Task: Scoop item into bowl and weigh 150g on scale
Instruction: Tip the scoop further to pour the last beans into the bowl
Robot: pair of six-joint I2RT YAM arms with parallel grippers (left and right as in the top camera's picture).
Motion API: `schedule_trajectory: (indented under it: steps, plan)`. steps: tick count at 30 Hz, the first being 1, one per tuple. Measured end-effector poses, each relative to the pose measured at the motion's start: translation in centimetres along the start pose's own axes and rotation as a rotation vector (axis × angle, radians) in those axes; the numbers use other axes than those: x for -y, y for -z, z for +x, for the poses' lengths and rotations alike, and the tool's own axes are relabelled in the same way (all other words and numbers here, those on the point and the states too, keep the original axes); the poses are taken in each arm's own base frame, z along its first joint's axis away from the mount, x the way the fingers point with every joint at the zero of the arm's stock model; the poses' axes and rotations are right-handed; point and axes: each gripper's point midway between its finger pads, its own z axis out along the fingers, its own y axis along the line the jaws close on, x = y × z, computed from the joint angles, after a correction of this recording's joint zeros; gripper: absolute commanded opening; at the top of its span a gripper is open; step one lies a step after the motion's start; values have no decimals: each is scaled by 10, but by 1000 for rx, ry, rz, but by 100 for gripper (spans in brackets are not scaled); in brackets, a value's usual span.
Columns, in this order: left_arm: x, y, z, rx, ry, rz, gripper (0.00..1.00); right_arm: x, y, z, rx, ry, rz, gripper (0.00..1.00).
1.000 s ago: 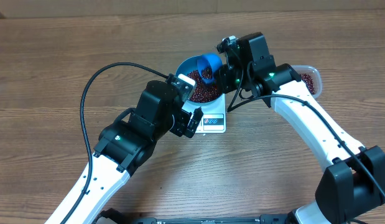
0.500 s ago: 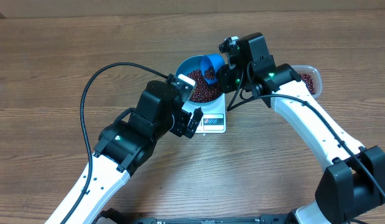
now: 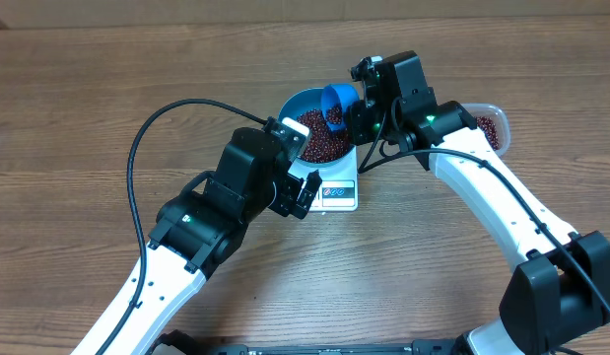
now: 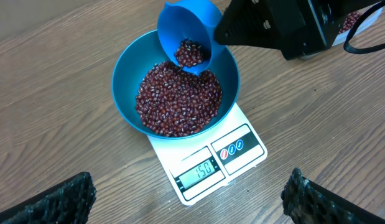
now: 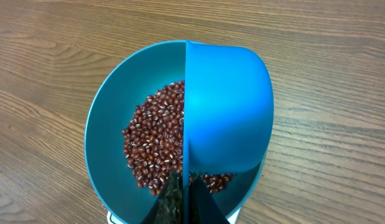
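Note:
A deep blue bowl (image 3: 290, 106) (image 4: 124, 68) (image 5: 111, 124) stands on the white scale (image 3: 339, 194) (image 4: 242, 152), whose display reads 150. Red-brown beans, the item (image 3: 319, 146) (image 4: 180, 99) (image 5: 152, 137), lie heaped in the bowl. My right gripper (image 3: 356, 110) (image 5: 186, 199) is shut on the handle of a small blue scoop (image 3: 336, 104) (image 4: 183, 22) (image 5: 226, 106). The scoop hangs tilted over the bowl's far side with a few beans left in it. My left gripper (image 3: 301, 177) (image 4: 192, 208) stands wide open and holds nothing, in front of the scale's near-left corner.
A clear plastic tub (image 3: 490, 123) (image 4: 354, 18) with more beans sits to the right of the bowl, behind my right arm. The left arm's black cable (image 3: 137, 148) loops over the wooden table (image 3: 88, 89) on the left.
The right gripper has turned the scoop slightly over the bowl, so it looks narrower from above. The left arm has not moved.

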Motion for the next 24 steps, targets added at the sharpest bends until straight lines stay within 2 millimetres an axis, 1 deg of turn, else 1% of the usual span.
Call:
schedule_trajectory:
  steps: [5,10,24]
  plan:
    - [0,0,0,0,0,0,100,3,0,2,-6,-1,15,4]
    - [0,0,0,0,0,0,100,-6,0,6,-22,43,-28,4]
    - [0,0,0,0,0,0,99,-8,0,6,-24,46,-35,4]
